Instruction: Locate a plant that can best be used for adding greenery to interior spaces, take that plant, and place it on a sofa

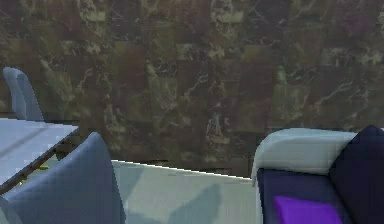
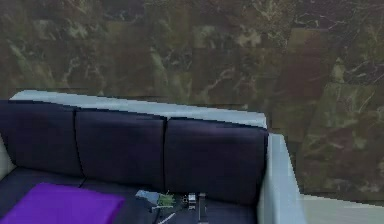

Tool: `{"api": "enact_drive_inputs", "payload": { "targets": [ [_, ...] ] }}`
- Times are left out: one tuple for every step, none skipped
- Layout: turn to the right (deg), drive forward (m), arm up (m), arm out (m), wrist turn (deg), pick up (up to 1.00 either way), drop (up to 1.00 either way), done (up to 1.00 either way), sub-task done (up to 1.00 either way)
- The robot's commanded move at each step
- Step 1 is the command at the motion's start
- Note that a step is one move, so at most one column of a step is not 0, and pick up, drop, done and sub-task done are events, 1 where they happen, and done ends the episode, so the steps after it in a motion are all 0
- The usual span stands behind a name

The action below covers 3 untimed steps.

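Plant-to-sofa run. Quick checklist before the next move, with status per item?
1. Sofa on the arm's side: ok, its seat lies in front of the arm.
2. End effector at the seat: ok, it shows against the dark seat cushion.
3. Plant held: cannot tell; a greenish blob sits at the end effector, with the seat behind it.
4. Drop spot: ok, the purple cushion lies off to the arm side view's left.
5. Base clearance: ok, the table and near chair stand apart from the sofa in the forward view.
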Motion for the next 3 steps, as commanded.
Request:
{"api": "enact_drive_inputs", "payload": {
  "targets": [
    [0.0, 0.00, 0.10, 0.00, 0.0, 0.00, 0.00, 0.00, 0.00],
    [0.0, 0.00, 0.00, -0.08, 0.0, 0.00, 0.00, 0.00, 0.00],
    [0.0, 0.00, 0.00, 0.00, 0.0, 0.00, 0.00, 1.00, 0.00]
  ]
}}
